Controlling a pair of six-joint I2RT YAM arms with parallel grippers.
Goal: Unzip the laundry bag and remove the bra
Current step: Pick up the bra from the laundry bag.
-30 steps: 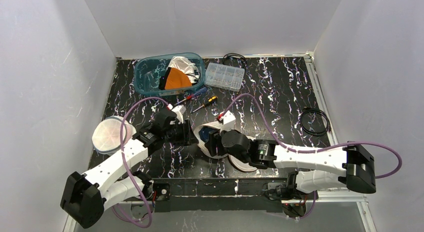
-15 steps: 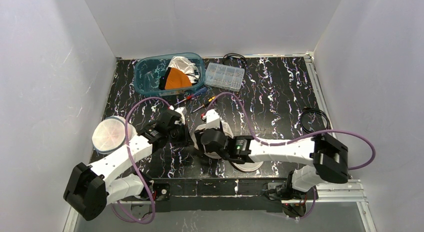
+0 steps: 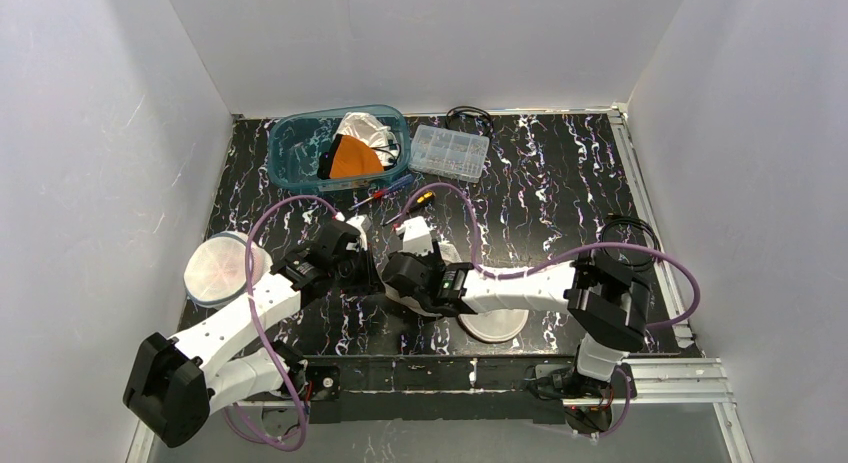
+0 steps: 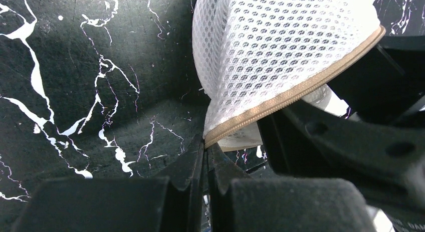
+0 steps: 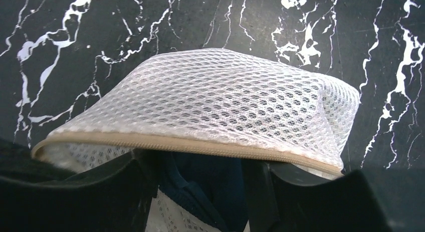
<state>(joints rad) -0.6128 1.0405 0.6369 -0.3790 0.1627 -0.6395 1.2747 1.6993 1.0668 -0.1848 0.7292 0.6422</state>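
The white mesh laundry bag [image 5: 215, 101] has its tan zipper edge [image 5: 190, 144] lifted, and the mouth gapes. Inside lies the dark blue bra [image 5: 215, 187]. My right gripper [image 5: 200, 167] is open and reaches into the mouth, one finger on each side of the bra. My left gripper [image 4: 205, 142] is shut on the bag's zipper edge [image 4: 290, 96] at its corner, under the mesh [image 4: 280, 46]. From above, the two grippers meet at the bag [image 3: 447, 251]: left gripper [image 3: 372, 273], right gripper [image 3: 405, 278]. They hide most of the bag.
A teal bin [image 3: 300, 143] with orange and white cloth stands at the back left, next to a clear parts box [image 3: 450, 151]. Two screwdrivers [image 3: 385, 193] lie in front of them. A round white container [image 3: 215, 270] sits at the left and a black cable [image 3: 630, 245] at the right.
My left gripper closed on the bag's zipper edge. The right arm swung left and pushed its open fingers into the bag's mouth.
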